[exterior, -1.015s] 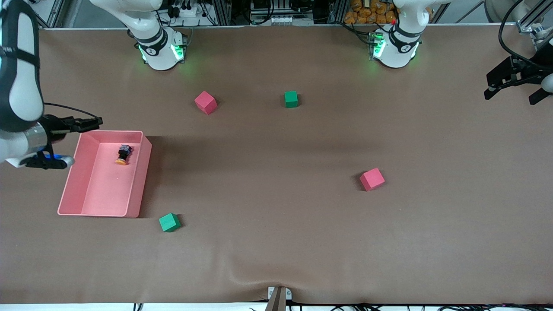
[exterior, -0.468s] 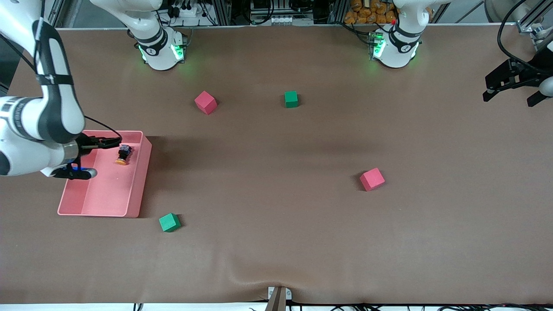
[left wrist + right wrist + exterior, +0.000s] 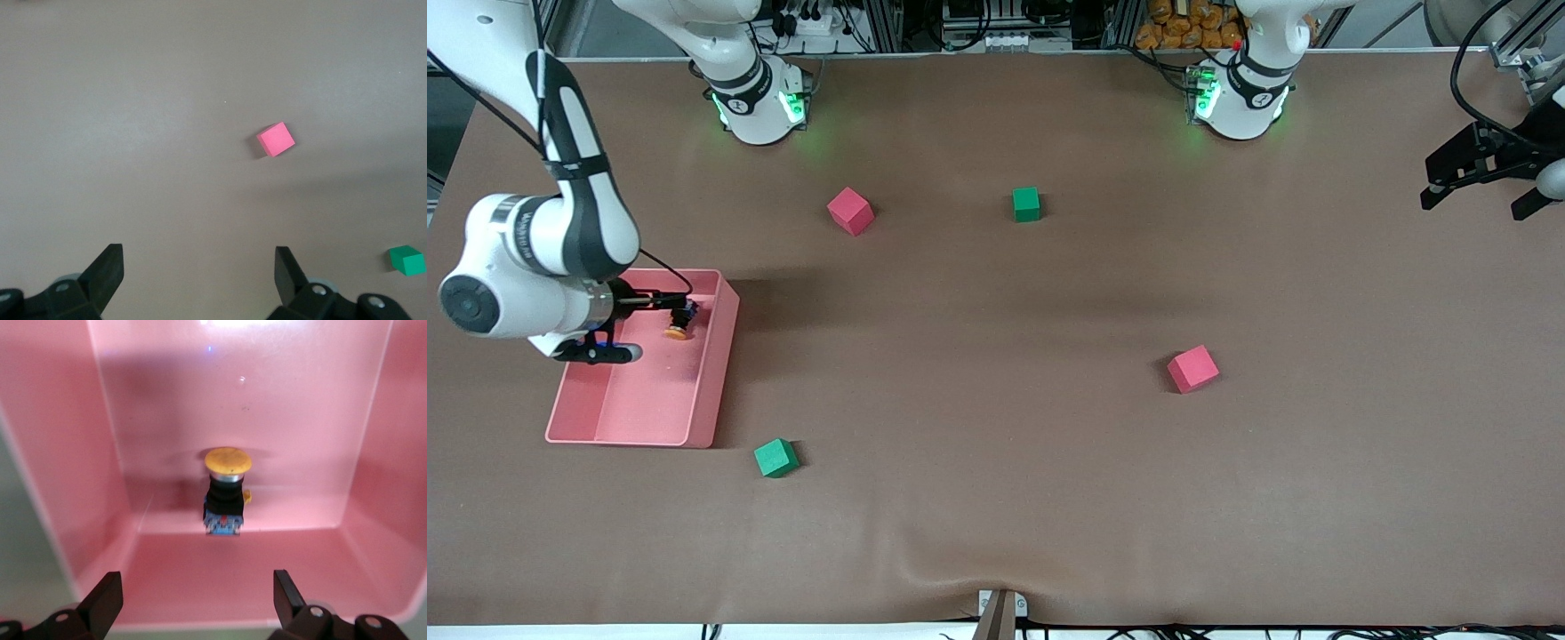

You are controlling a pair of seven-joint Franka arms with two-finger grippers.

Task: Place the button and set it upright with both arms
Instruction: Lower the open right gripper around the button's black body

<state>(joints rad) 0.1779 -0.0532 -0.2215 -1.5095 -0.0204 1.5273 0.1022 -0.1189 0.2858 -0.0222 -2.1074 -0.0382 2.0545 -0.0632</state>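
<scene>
The button (image 3: 679, 327) lies on its side in the pink bin (image 3: 640, 400), dark body toward the robots' bases, orange cap toward the front camera. My right gripper (image 3: 674, 303) is open and hangs over the bin, just short of the button's body. In the right wrist view the button (image 3: 225, 495) lies ahead of the open right gripper (image 3: 198, 600), not between the fingers. My left gripper (image 3: 1474, 200) is open and empty in the air at the left arm's end of the table; the left wrist view shows it (image 3: 199, 273) over bare table.
On the brown table are a pink cube (image 3: 849, 211) and a green cube (image 3: 1026, 204) near the bases, a pink cube (image 3: 1192, 369) mid-table and a green cube (image 3: 775, 458) beside the bin's near corner. The bin walls (image 3: 67, 453) flank the button.
My right arm has swung in over the pink bin and its gripper has moved up to the button. The left gripper has barely shifted. The button has not moved.
</scene>
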